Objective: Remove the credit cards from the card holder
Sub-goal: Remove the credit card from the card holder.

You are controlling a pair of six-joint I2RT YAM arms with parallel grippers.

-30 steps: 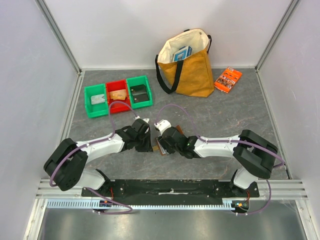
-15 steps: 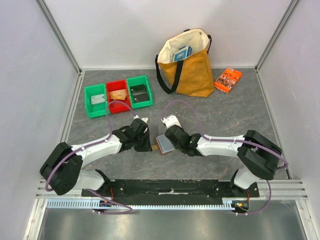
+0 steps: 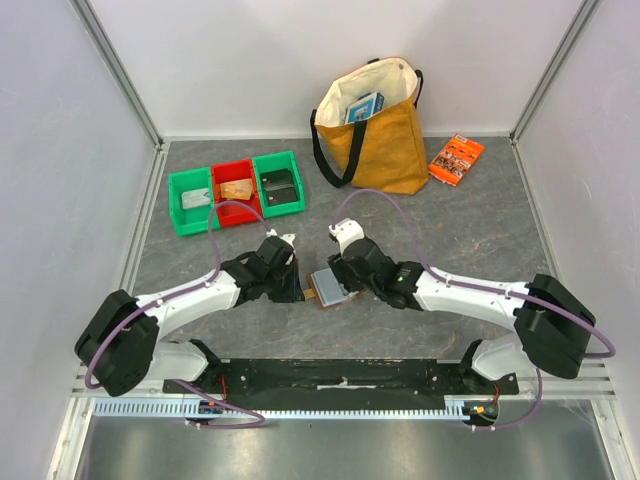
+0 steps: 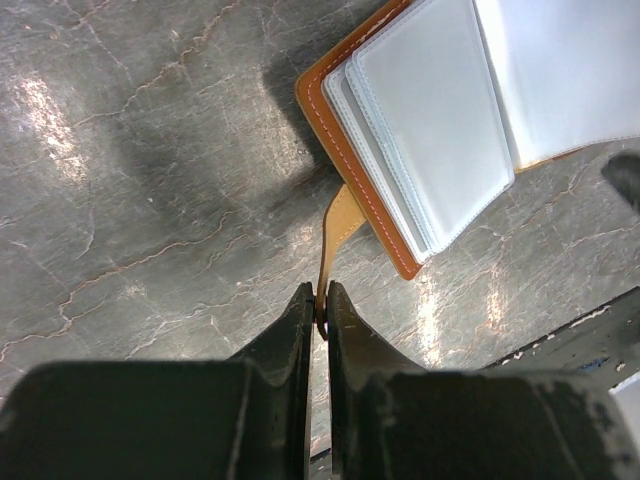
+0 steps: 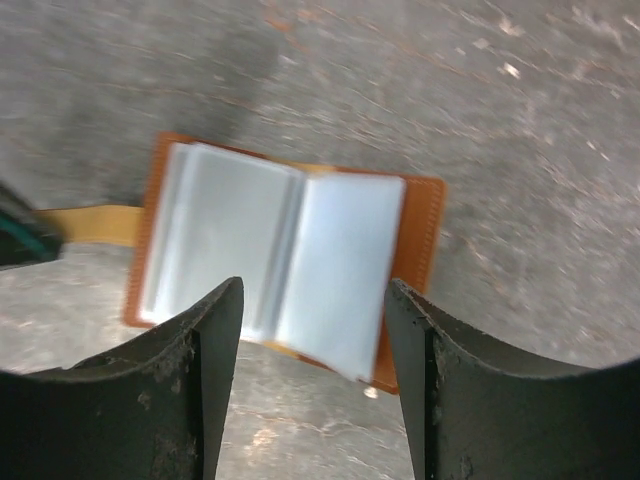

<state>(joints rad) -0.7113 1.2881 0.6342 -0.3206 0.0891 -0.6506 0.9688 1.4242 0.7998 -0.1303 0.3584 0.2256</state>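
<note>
Left wrist: left pincer point(image 4: 319, 303) pinches card holder point(image 4: 430, 130) tab point(image 4: 337, 228); right pincer point(image 5: 314, 300) spread above.

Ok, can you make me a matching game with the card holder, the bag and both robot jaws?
Things: 1 card holder; 2 tote bag; 3 left jaws; 4 right jaws.
States: A pinching the tab; B mustard yellow, at the back; C open, over the pockets; D lying open on the table.
Pairs: 1-D, 2-B, 3-A, 4-C.

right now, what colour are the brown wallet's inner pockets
Pale grey-blue pockets, best in left wrist view.
</note>
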